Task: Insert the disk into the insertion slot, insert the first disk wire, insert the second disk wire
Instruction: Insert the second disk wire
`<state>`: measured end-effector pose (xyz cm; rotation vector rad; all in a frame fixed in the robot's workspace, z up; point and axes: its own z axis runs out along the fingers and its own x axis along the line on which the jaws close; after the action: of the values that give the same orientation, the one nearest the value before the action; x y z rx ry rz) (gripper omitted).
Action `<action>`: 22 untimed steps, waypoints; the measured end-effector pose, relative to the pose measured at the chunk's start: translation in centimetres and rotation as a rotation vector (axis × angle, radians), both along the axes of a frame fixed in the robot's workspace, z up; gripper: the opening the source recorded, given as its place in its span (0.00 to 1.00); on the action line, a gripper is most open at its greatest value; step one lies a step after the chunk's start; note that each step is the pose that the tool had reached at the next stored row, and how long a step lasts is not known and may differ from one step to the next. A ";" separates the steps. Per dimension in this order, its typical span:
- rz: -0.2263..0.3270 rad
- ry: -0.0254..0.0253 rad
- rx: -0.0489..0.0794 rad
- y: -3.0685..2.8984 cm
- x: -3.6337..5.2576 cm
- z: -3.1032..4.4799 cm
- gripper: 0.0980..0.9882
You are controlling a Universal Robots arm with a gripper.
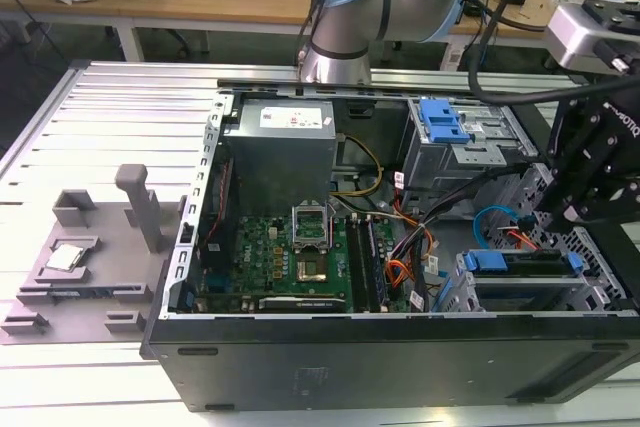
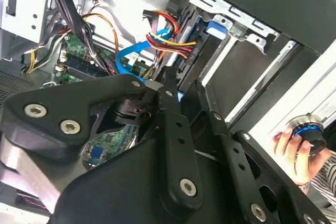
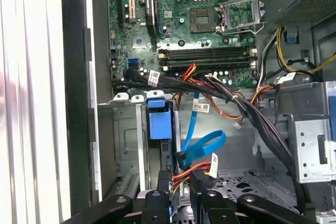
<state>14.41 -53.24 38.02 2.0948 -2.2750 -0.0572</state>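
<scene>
Disk (image 3: 159, 125) in insertion slot (image 3: 125, 148); gripper (image 3: 180, 180) nr red-orange wire (image 3: 195, 169) by disk.

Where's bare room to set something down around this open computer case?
The slatted table at the exterior view's left, beyond the grey fixture and beside the case. Crowded by the disk: cables and the gripper.

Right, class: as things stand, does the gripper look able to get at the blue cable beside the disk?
Probably yes. The gripper sits close to the blue cable, next to the disk, and the case lies open. The red and orange wires and a black wire bundle crowd the spot.
</scene>
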 end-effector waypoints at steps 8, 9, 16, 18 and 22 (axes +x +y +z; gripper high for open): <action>0.007 0.0001 0.000 0.87 -1.71 -0.38 0.23; 0.011 0.0000 0.000 0.85 -1.79 -0.41 0.23; 0.116 0.0005 -0.003 0.83 -1.84 -0.82 0.23; 0.137 0.0005 -0.003 0.80 -1.85 -0.94 0.23; 0.138 0.0005 -0.005 0.76 -1.85 -1.17 0.23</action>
<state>12.56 -52.48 36.84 2.2420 -2.1217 -0.0472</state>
